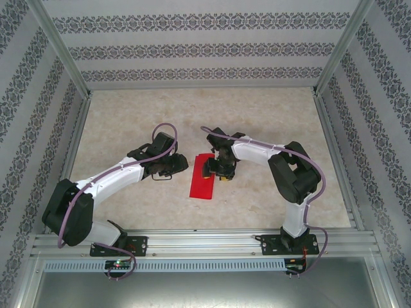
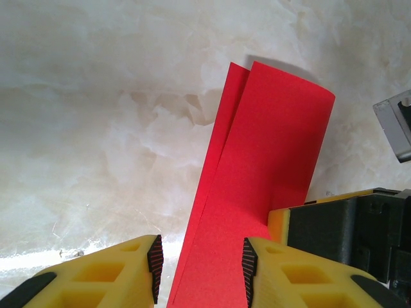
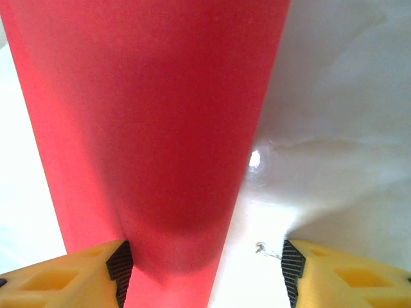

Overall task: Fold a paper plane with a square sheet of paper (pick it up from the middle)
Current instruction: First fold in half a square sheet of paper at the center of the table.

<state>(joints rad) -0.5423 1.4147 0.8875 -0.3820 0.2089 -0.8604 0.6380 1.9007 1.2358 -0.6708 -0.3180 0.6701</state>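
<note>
Patterned wallpaper panels close in a pale, marbled table (image 1: 270, 205) on three sides. From the left, the left fingers (image 2: 115, 273) stand partly open astride the near end of the square sheet of paper (image 1: 203, 179). The left pad is clear of the red edge, the right pad is at or just over it, and nothing is pinched. The sheet lies mid-table between the two arms, already folded into a narrow rectangle. On its right, the right fingers (image 3: 340, 276) are spread wide with the red strip running up between them. The left pad is over the paper and the right pad is well clear, over bare table.

I judge the paper to be very light, thin and limp. It will crease easily, tear if tugged, and slide on this smooth top. A flat pinch would be awkward, so a raised edge or the fold line near the middle looks the better hold.

The top view gives the whole layout and the strip's slight slant. The left wrist view shows two layers, their far corners offset. The right wrist view shows a shadowed hollow near the fingers, so the strip may be bowing off the table there, though at this closeness that is uncertain.
</note>
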